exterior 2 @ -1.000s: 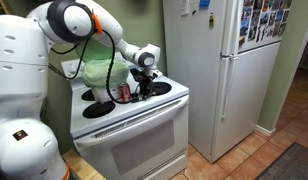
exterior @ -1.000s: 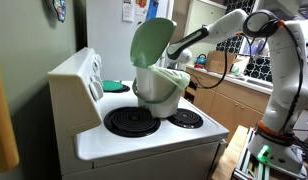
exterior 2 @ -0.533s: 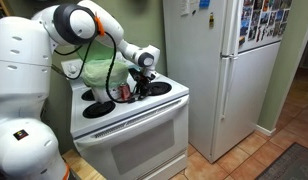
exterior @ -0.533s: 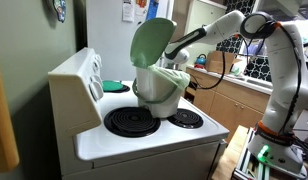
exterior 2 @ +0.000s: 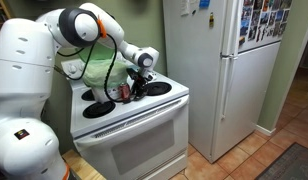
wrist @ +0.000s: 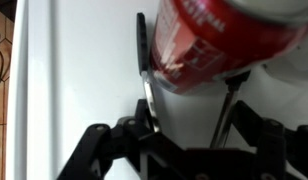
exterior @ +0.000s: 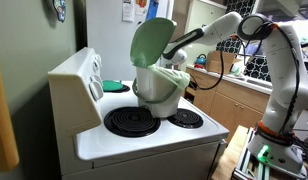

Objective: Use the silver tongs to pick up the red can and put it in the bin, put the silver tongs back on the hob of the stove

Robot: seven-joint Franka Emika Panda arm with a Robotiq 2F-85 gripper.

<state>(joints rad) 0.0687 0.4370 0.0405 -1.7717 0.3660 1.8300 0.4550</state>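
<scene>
While the hand (wrist: 189,135) is open, its fingers flank the red can (wrist: 229,40), white hob (wrist: 84,70) beneath.

The arm (exterior 2: 84,22) arches forward with elbow raised, wrist bent down; the gripper (exterior 2: 140,88) points downward, open.

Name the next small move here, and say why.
Probably close the gripper's fingers on the red can and lift it slightly. In the wrist view the fingers already flank the can, which seems to rest on the hob, near the bin.
</scene>
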